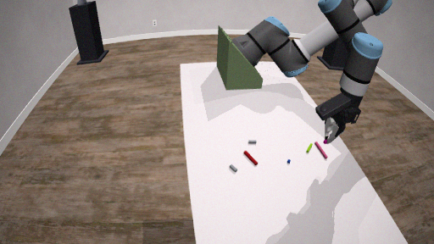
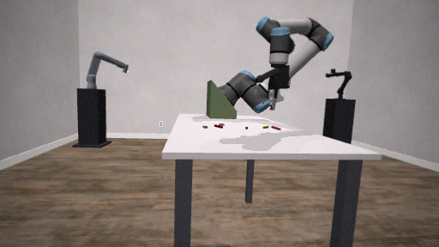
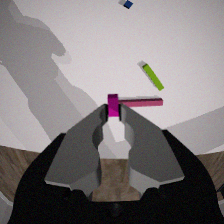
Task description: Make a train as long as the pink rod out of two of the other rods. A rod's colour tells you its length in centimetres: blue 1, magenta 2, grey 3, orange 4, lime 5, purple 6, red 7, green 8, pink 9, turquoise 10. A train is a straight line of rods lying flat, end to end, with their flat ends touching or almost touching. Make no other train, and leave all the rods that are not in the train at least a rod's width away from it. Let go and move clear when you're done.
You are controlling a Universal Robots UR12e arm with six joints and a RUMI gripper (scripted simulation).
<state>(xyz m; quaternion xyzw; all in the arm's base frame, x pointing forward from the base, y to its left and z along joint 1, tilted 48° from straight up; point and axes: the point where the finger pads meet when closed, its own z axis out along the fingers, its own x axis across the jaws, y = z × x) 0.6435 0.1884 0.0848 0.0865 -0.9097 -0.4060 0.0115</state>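
Note:
My gripper (image 1: 327, 140) is shut on the short magenta rod (image 3: 113, 105) and holds it in the air above the table's right side; it also shows in the exterior view (image 2: 272, 108). Below it the pink rod (image 1: 320, 150) lies flat, with the lime rod (image 1: 309, 147) just left of it. In the wrist view the pink rod (image 3: 141, 102) and the lime rod (image 3: 153, 76) lie beyond the fingertips. The red rod (image 1: 250, 158) lies mid-table, with a grey rod (image 1: 252, 141) behind it and another grey rod (image 1: 233, 168) to its front left. A small blue rod (image 1: 288, 161) lies between the red and lime rods.
A green wedge block (image 1: 234, 61) stands at the table's far end. The table's right edge runs close beside the pink rod. Black pedestals (image 1: 87, 31) stand on the floor away from the table.

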